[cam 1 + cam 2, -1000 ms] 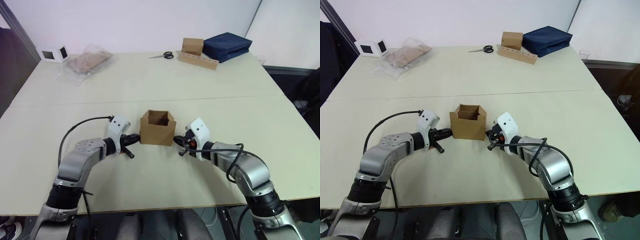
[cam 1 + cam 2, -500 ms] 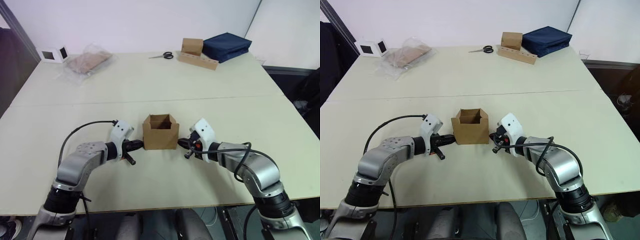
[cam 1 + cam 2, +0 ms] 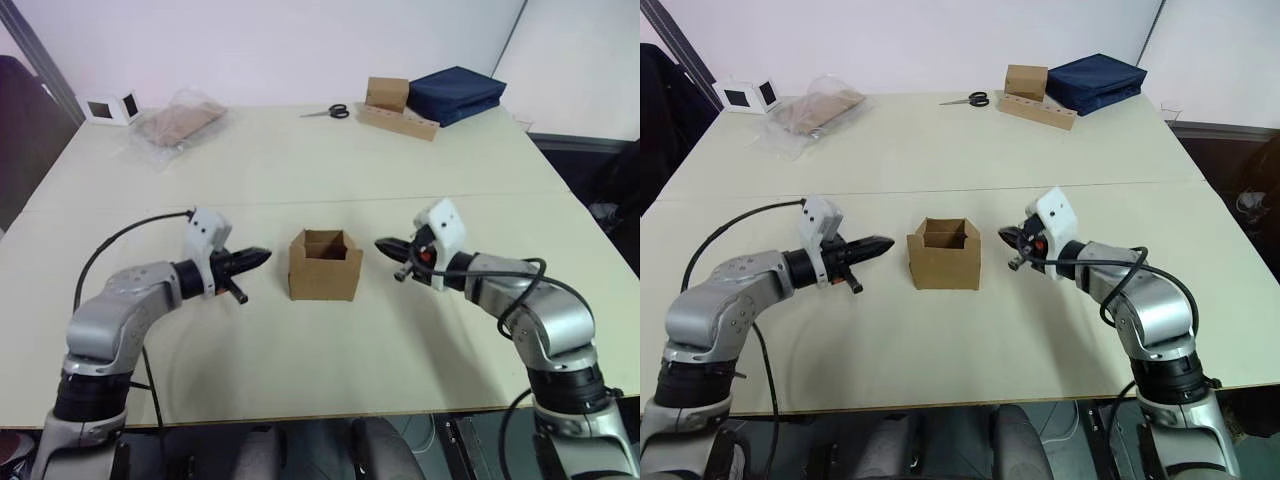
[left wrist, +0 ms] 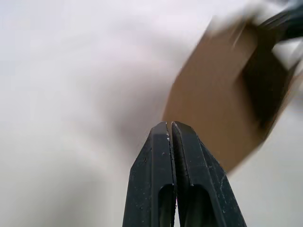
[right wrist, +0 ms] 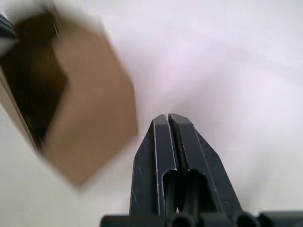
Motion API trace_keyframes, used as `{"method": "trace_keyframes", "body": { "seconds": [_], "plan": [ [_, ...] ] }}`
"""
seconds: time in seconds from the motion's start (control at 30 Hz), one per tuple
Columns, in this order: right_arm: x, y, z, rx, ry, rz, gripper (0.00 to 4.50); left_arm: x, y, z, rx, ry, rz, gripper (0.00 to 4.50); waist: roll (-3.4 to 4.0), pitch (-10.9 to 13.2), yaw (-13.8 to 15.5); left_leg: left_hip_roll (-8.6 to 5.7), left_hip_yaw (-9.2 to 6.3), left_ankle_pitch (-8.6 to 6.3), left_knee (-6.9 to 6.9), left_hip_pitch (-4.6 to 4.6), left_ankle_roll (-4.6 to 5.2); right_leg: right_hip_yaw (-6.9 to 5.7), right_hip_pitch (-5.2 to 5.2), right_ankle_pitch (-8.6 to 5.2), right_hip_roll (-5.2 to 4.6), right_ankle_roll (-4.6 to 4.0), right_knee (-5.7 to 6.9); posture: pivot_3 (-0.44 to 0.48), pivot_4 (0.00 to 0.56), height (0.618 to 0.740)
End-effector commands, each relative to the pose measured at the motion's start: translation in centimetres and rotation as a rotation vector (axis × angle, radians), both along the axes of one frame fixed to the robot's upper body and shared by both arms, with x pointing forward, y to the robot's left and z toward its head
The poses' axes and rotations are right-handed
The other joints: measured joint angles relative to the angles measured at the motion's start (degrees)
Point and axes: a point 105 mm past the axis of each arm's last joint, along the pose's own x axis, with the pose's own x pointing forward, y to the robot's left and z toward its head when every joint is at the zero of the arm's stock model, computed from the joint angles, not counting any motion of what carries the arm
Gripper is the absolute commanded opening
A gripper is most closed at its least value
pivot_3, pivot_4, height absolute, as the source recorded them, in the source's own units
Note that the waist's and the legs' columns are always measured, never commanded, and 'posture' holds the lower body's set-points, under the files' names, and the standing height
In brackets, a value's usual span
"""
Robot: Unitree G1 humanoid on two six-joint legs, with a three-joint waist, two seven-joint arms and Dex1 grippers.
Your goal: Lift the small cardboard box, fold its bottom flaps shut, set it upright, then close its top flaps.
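Note:
The small cardboard box (image 3: 325, 265) stands upright on the table's middle, its top open and its top flaps (image 3: 943, 228) standing up around the opening. The bottom flaps are hidden underneath. My left gripper (image 3: 260, 255) is shut, pointing at the box from its left with a small gap between them. My right gripper (image 3: 384, 244) is also shut, pointing at the box from its right, likewise apart from it. Both wrist views show the brown box (image 4: 222, 94) just beyond the closed fingertips (image 5: 168, 118).
At the far left lie a clear bag of flat cardboard (image 3: 178, 123) and a small white cube (image 3: 110, 106). At the far right are scissors (image 3: 326, 112), a squarish brown box with a holed strip (image 3: 397, 105) and a dark blue bag (image 3: 453, 92).
Both grippers have drawn back sideways from the box's walls and risen a little. The box now stands squarer, left alone on the table.

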Motion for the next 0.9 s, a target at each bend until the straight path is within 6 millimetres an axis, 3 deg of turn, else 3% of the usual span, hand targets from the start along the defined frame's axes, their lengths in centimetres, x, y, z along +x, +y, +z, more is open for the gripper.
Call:
{"method": "trace_keyframes", "body": {
  "seconds": [0.03, 0.33, 0.53, 0.7, 0.9],
  "plan": [
    [-0.3, 1.2, 0.7, 0.028, -0.031, 0.076, 0.0, 0.6, -0.1, 1.1, -0.03, -0.06, -0.008, 0.1, 0.0, 0.0, -0.1, 0.0, 0.0, 0.0, 0.0, 0.0, 0.0, 0.0, 0.0, 0.0, 0.0, 0.0, 0.0, 0.0, 0.15, 0.74],
    [-0.6, 3.7, -0.8, 0.011, -0.012, 0.179, 0.0, 0.7, -2.1, 0.2, -0.064, -0.019, -0.138, 0.1, 0.01, 0.0, -0.2, 0.0, 0.01, 0.0, -0.01, 0.01, 0.0, 0.01, 0.0, 0.0, 0.0, 0.0, -0.01, 0.0, 0.15, 0.74],
    [-0.1, 3.9, -2.4, -0.049, 0.012, 0.18, 0.0, 1.2, -3.3, -2.4, 0.023, 0.041, -0.168, 0.1, 0.02, 0.0, -0.2, -0.01, 0.01, 0.0, 0.01, 0.05, -0.01, 0.01, 0.02, 0.0, 0.0, 0.0, 0.04, 0.0, 0.15, 0.74],
    [0.0, 4.1, -3.4, -0.086, 0.03, 0.198, 0.0, 1.6, -3.1, -4.4, 0.119, 0.068, -0.141, 0.1, 0.11, -0.3, -0.3, 0.0, 0.02, 0.0, -0.01, 0.13, 0.0, 0.03, 0.04, 0.0, 0.02, 0.0, 0.05, 0.0, 0.15, 0.74],
    [0.0, 4.1, -2.6, -0.084, 0.003, 0.199, 0.0, 1.8, -2.9, -2.9, 0.056, 0.037, -0.123, 0.1, 0.15, -0.5, -0.3, 0.0, 0.03, -0.01, -0.09, 0.62, 0.02, 0.05, 0.55, -0.01, 0.03, -0.01, -0.01, 0.0, 0.15, 0.74]
  ]
}}
